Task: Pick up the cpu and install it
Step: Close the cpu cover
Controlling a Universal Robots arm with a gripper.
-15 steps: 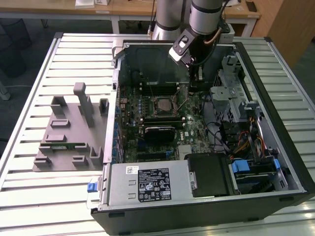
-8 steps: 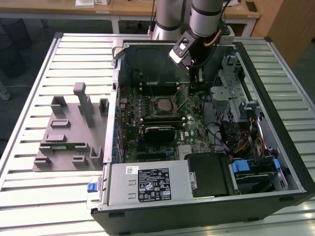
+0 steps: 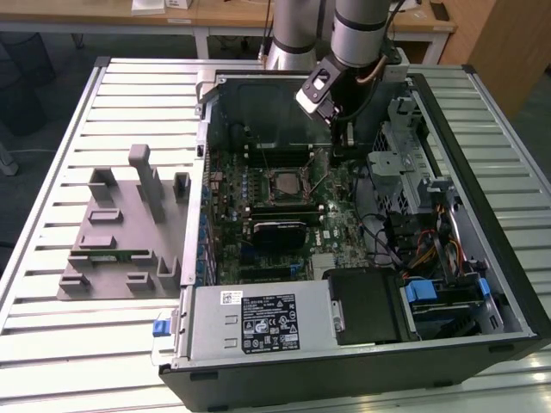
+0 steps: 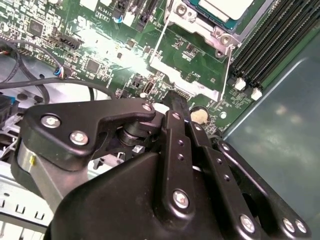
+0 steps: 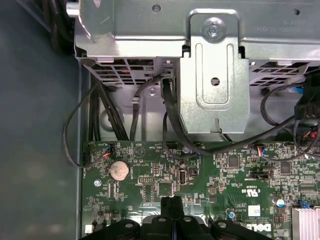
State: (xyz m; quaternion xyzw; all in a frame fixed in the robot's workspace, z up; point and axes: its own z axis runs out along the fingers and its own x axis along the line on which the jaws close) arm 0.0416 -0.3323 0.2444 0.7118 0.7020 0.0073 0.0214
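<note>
Nearest the exterior camera: slatted worktop [image 3: 52, 344] with an open computer case [image 3: 344, 370] lying on it. A labelled metal box [image 3: 258, 320] and a black bay [image 3: 366, 305] sit along the case's front edge.

On the exterior view's left, outside the case, is a grey holder tray [image 3: 95, 275] on the slats. A thin green strip lies in it, too small to identify.

Further in is the motherboard [image 3: 336, 232], with a black rectangular block [image 3: 280, 232] on it. Just behind that block is the socket.

The cpu [image 3: 288, 186] sits in the socket. The second wrist view shows its pale silver top inside the metal socket frame [image 4: 220, 7]. Thin wire levers [image 4: 159, 37] stand beside the frame, and dark memory slots [image 4: 270, 45] run alongside.

The claw [image 3: 340, 153] hangs over the board on the exterior view's right of the socket, near the cpu but not touching it. Fingers are together in both wrist views [image 4: 177, 102] [image 5: 170, 202] and nothing is visible between them.

- Tip is over the green board close to a coin cell [image 5: 119, 170].
- A metal drive-cage bracket [image 5: 215, 75] and black cables [image 5: 170, 120] lie beyond it in the first wrist view.

Behind the claw the arm [image 3: 366, 30] rises out of the case. Wooden desks [image 3: 224, 15] are at the far back.
</note>
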